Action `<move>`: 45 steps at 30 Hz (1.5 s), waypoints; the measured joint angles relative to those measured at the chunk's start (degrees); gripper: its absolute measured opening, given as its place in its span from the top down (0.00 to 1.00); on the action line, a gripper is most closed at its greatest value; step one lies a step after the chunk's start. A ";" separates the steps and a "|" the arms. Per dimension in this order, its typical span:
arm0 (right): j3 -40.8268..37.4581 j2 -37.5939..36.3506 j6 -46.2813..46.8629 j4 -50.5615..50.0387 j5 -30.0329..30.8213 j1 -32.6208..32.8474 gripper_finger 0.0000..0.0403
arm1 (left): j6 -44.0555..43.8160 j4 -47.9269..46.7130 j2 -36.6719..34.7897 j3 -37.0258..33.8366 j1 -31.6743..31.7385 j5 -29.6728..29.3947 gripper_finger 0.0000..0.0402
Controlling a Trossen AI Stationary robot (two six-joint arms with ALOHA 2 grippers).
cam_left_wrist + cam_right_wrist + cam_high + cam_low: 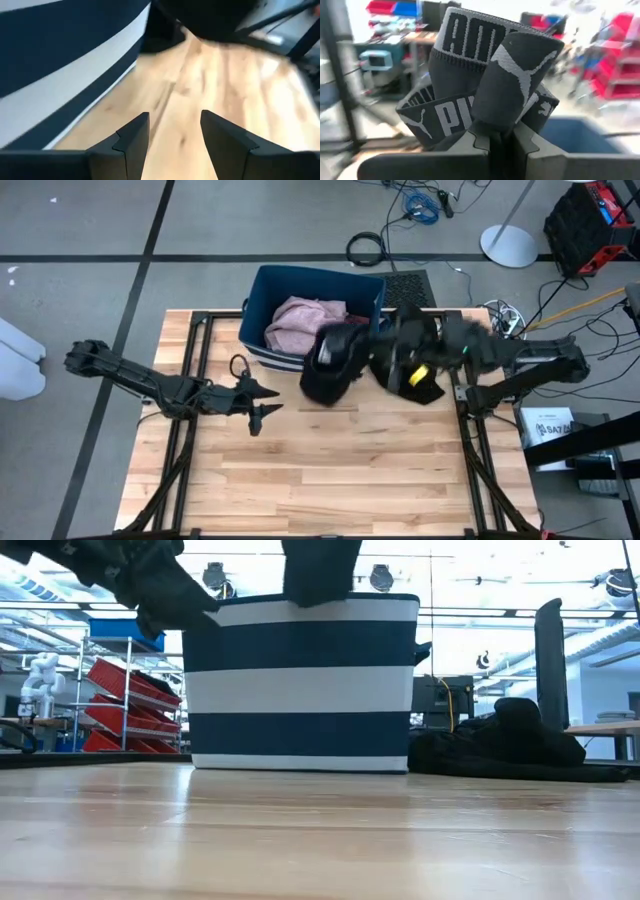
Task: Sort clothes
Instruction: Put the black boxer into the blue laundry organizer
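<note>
One bin [262, 300], one pink garment [300, 320] inside, two black garments [330, 365], two arms, each with one claw.

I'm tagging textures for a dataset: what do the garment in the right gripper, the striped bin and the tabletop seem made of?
The dark garment, which the right gripper is clamping, looks like a stretchy knit with a ribbed, woven-lettered waistband. The striped bin seems to be soft matte fabric with slightly bowed walls. The tabletop looks like smooth, pale jointed wood strips.

Wooden table [330, 470] — striped bin [262, 352] and black clothes [500, 745] on it.
</note>
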 joint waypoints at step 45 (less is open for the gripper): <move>31.75 53.91 -2.10 -13.28 -23.86 -34.59 0.97 | -0.11 32.94 17.70 -7.90 2.15 5.68 0.53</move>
